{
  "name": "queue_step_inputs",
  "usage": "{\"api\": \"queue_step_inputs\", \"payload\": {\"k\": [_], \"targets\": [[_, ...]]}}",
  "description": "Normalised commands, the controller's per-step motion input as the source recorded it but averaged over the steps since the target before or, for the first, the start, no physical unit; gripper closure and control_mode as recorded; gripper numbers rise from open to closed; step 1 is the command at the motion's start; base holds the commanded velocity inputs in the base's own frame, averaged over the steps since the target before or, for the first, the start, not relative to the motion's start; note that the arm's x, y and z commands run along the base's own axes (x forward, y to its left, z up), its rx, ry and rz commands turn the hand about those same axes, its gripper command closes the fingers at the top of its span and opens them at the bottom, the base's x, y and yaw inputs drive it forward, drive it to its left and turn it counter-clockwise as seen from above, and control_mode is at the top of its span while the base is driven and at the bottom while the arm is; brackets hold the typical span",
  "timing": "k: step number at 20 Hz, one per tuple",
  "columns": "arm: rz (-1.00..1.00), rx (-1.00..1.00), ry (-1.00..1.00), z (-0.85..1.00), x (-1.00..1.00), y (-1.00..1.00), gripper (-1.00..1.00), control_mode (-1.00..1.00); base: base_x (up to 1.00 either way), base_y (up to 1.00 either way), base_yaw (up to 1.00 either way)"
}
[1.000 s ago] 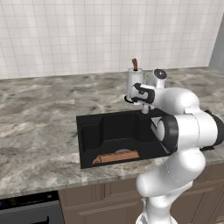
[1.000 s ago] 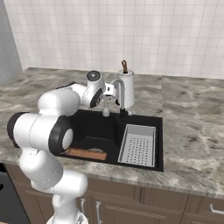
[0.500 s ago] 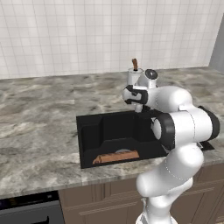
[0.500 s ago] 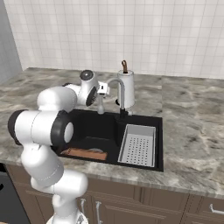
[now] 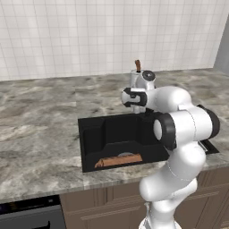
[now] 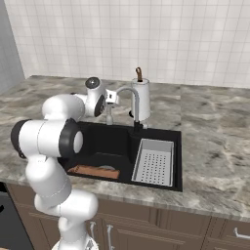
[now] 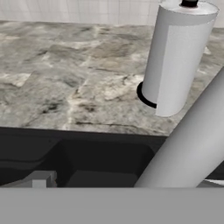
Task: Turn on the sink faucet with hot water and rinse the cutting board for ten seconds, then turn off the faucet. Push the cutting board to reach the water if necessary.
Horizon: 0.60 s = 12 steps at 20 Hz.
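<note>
The sink (image 6: 122,141) is a black, matte, rectangular basin recessed deep into a grey-brown marbled bench (image 6: 215,146). A perforated grey tray (image 6: 155,162) occupies the right part of the basin in the right base view.

The cutting board (image 6: 94,171) is a flat, long, narrow orange-brown wooden board. It lies on the basin floor along the front wall, at the left end in the right base view, well apart from the tray. In the left base view the board (image 5: 119,160) lies along the same front wall, its length parallel to the bench edge.

The faucet (image 6: 132,100) is a slim grey metal gooseneck. It rises from a small dark base at the rear rim of the sink, arches high, and ends over the basin. In the hand view its spout (image 7: 188,144) crosses the lower right as a thick grey tube, very close to the camera.

A white paper-towel roll (image 6: 142,97) with a brown knob stands upright on the bench just behind the faucet.

The gripper (image 6: 110,97) is positioned beside the faucet arch, above the rear of the sink. Its jaws stand wide and hold nothing. The arm reaches over the basin; in the left base view it hides the right part of the sink.
</note>
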Motion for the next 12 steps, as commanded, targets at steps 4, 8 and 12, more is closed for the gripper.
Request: {"api": "queue_step_inputs", "payload": {"k": [4, 8, 12], "targets": [[0.0, 0.0, 0.0, 0.0, 0.16, 0.06, -1.0, -1.0, 0.0, 0.0, 0.0], [0.0, 0.0, 0.0, 0.0, 0.23, 0.14, -1.0, -1.0, 0.0, 0.0, 0.0], [0.0, 0.0, 0.0, 0.0, 0.2, 0.14, -1.0, -1.0, 0.0, 0.0, 0.0]]}}
